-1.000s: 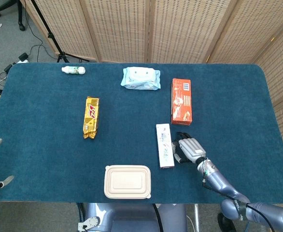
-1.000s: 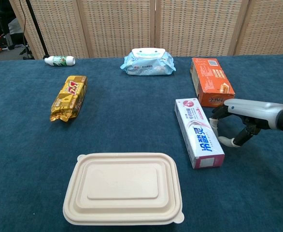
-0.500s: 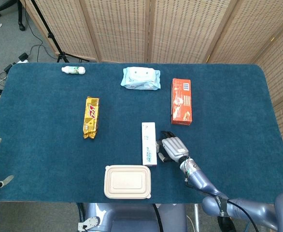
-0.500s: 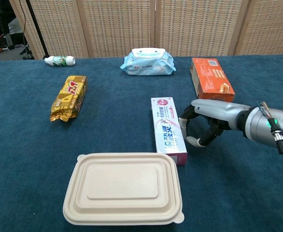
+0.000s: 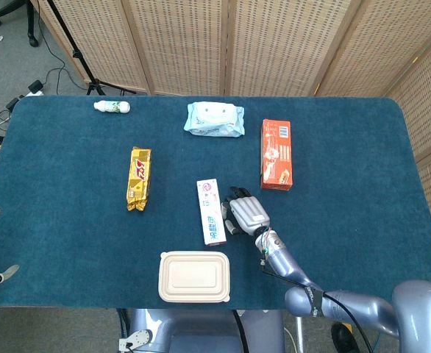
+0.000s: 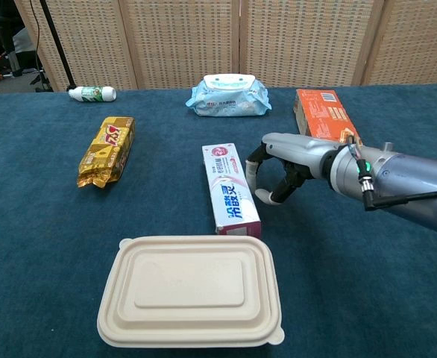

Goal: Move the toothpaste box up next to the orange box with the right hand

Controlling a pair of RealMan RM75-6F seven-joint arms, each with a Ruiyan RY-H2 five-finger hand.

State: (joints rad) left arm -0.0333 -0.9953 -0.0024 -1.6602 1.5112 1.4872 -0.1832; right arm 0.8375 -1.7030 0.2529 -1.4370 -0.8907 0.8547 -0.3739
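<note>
toothpaste box (image 5: 211, 211) | slid left | right robot hand (image 5: 245, 212) followed alongside

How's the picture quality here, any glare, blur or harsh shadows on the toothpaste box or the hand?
Head view: even, soft light, no glare; the toothpaste box is sharp but its print is too small to read, and the right hand shows no blur. Chest view: box and hand are crisp, with only a faint soft shadow under the hand and a mild sheen on the forearm; the orange box is partly hidden behind it.
</note>
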